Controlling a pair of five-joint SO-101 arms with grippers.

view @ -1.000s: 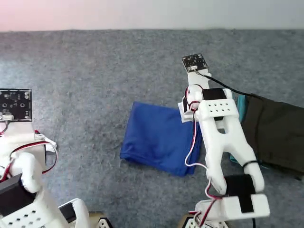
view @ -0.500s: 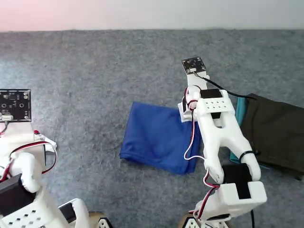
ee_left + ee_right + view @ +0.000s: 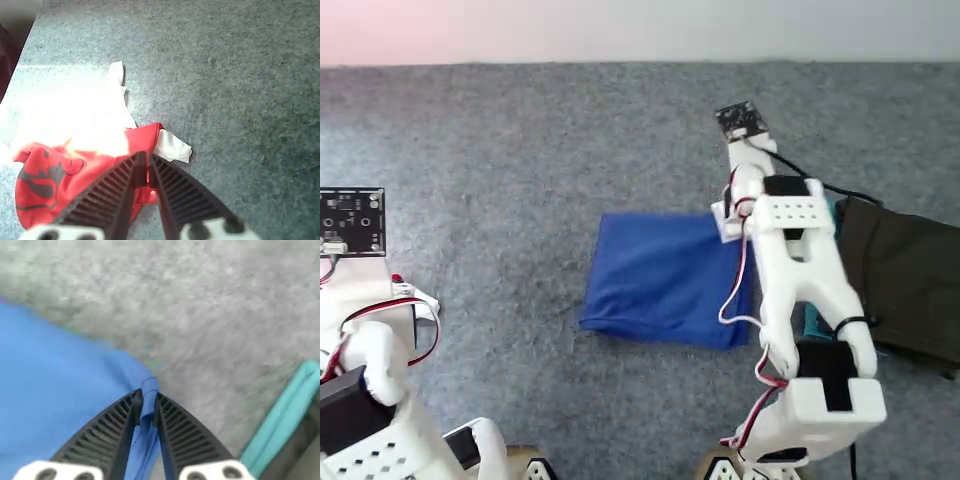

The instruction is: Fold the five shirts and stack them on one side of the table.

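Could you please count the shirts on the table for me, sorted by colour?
blue shirt: 1
dark shirt: 1
teal shirt: 1
red shirt: 1
white shirt: 1
Total: 5

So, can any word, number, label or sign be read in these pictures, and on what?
None can be read.
The red shirt carries a dark print, too blurred to tell whether it holds letters.
The blue shirt is plain.
The circuit boards on the arms show no legible marking.
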